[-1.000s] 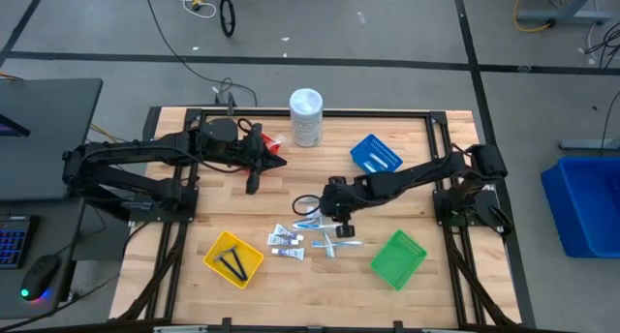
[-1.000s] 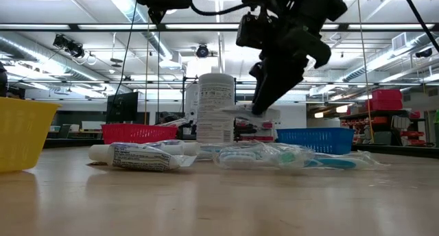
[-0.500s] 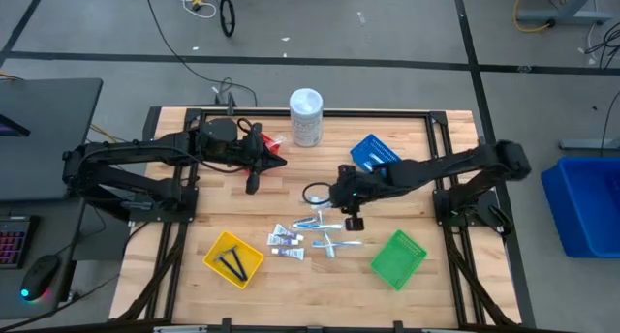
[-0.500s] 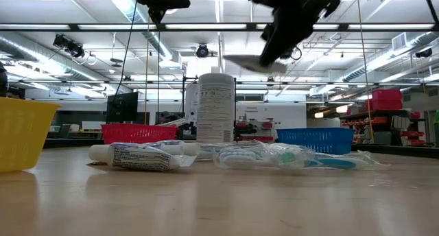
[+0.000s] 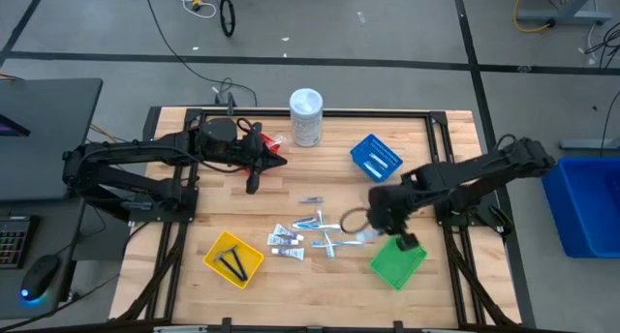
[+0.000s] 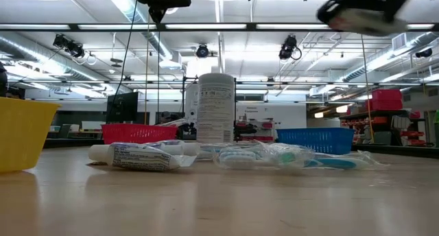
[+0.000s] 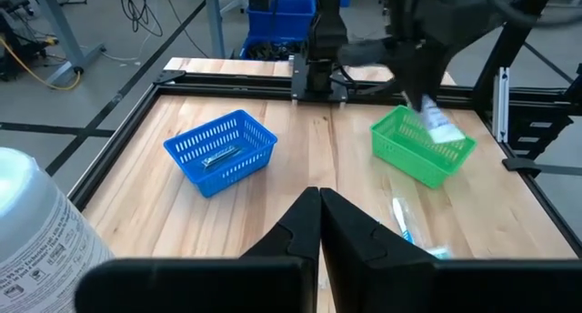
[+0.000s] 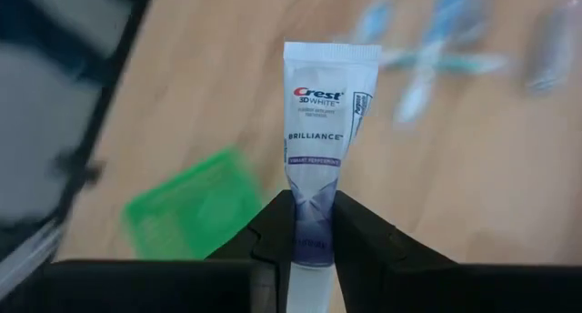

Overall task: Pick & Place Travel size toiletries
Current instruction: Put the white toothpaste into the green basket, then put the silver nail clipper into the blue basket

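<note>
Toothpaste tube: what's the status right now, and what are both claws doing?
Right gripper shut on toothpaste tube, held above the table beside the green basket. Left gripper shut, empty, waiting by the white container. Nothing blocking the basket.

You have the small white toothpaste tube (image 8: 315, 142) above the table's (image 5: 194, 227) front-right corner, beside the green plastic basket (image 5: 399, 258); remaining travel toiletries (image 5: 310, 238) lie front-centre, the yellow plastic basket (image 5: 232, 258) front-left.

White toothpaste tube (image 8: 320, 131) pinched aloft; remaining toiletries (image 5: 308, 233) scattered flat mid-table.
</note>
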Robot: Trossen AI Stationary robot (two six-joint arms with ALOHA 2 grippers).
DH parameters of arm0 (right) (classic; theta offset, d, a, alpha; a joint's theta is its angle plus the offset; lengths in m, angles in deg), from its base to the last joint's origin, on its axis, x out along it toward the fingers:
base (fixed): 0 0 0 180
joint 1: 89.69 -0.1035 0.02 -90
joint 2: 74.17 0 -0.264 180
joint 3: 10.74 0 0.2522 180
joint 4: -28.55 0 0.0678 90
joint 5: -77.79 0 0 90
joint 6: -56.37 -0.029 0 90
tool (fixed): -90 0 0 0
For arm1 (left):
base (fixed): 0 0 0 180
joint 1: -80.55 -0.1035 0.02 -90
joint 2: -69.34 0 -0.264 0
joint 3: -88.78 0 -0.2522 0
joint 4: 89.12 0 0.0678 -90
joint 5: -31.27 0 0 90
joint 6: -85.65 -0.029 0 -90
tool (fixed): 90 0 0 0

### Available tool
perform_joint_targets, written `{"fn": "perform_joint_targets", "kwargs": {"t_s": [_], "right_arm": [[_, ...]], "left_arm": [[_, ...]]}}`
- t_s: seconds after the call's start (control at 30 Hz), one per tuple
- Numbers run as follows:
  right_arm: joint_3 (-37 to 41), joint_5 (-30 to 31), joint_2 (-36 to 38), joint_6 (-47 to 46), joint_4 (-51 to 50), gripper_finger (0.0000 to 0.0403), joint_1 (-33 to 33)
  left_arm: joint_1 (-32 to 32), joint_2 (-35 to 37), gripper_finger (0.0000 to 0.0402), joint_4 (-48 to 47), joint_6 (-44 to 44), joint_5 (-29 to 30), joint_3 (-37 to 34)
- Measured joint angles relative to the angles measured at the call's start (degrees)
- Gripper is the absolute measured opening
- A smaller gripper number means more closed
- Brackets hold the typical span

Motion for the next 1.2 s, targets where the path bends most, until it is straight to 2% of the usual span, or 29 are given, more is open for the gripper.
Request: {"fn": "perform_joint_targets", "kwargs": {"t_s": [0.07,0.3,0.53,0.87,1.03,1.2], "right_arm": [[0.4,-1.3,-0.2,0.4,-2.6,0.007,-2.4],[5.5,-3.6,-0.5,1.4,-2.0,0.0076,-10.6],[11.3,-3.1,-0.5,2.9,0.6,0.0093,-14.3],[13.5,-2.0,-0.5,2.5,0.6,0.0187,-15.0],[12.7,3.6,-0.5,-0.3,3.2,0.0224,-14.8],[9.9,11.5,-0.5,-0.7,5.8,0.023,-13.2]], "left_arm": [[0.0,0.0,0.0009,0.0,0.0,0.0,0.0],[0.0,0.0,0.001,0.0,0.0,0.0,0.0],[0.0,0.0,0.002,0.1,0.0,0.0,0.0],[0.0,0.0,0.0009,0.1,0.0,0.0,0.0],[0.0,0.0,0.0017,0.1,0.0,0.0,0.0],[0.0,0.0,0.0013,0.1,0.2,0.0,0.0]]}}
